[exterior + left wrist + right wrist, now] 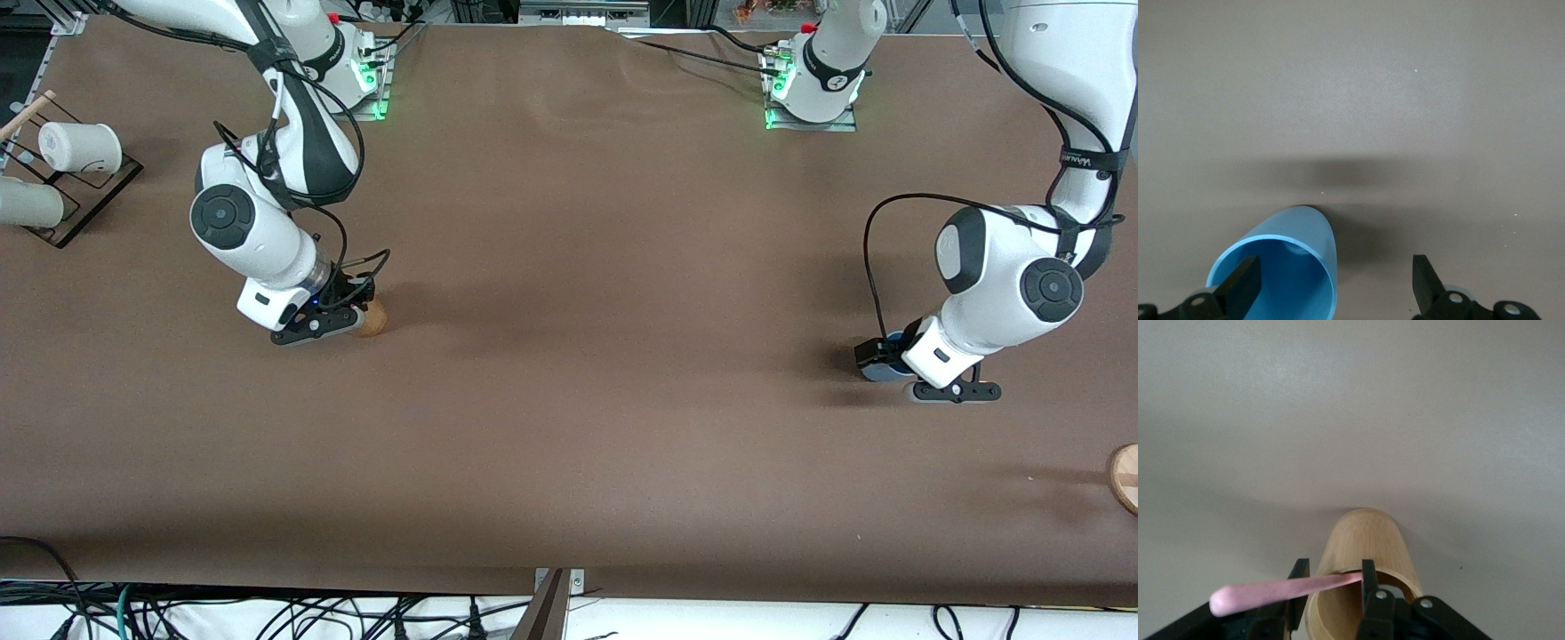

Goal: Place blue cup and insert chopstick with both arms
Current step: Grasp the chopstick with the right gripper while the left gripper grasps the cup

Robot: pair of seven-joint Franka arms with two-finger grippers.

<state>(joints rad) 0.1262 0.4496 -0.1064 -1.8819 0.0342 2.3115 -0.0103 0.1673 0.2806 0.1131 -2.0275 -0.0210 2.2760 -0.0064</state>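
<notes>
Right tool (pixel 1331 593): low over the wooden holder (pixel 372 318) toward the right arm's end of the bench (pixel 569 267); its fingers stand narrow either side of the chopstick (pixel 1281 590), closing but not yet pinching it

Chopstick: pink, lying crosswise between those fingers, one end at the holder's mouth and the rounded end sticking out to the side

Left tool (pixel 1335 283): above the bench toward the left arm's end; fingers spread wide and holding nothing; one finger sits inside the blue cup (pixel 1281 267), the other outside it, so the cup wall stands between them

Blue cup: on the bench under the left tool, its mouth turned toward the wrist camera; only a sliver shows from the front

Elsewhere: white cups (pixel 80 147) on a rack at the bench corner by the right arm; a wooden disc (pixel 1125 476) at the edge by the left arm

Risks: the stick would be gripped away from its middle, so it may swivel or slip on lifting; the holder could be nudged over if the stick drags on its rim; the cup may skid or tip if the left tool closes off-centre on its thin wall
</notes>
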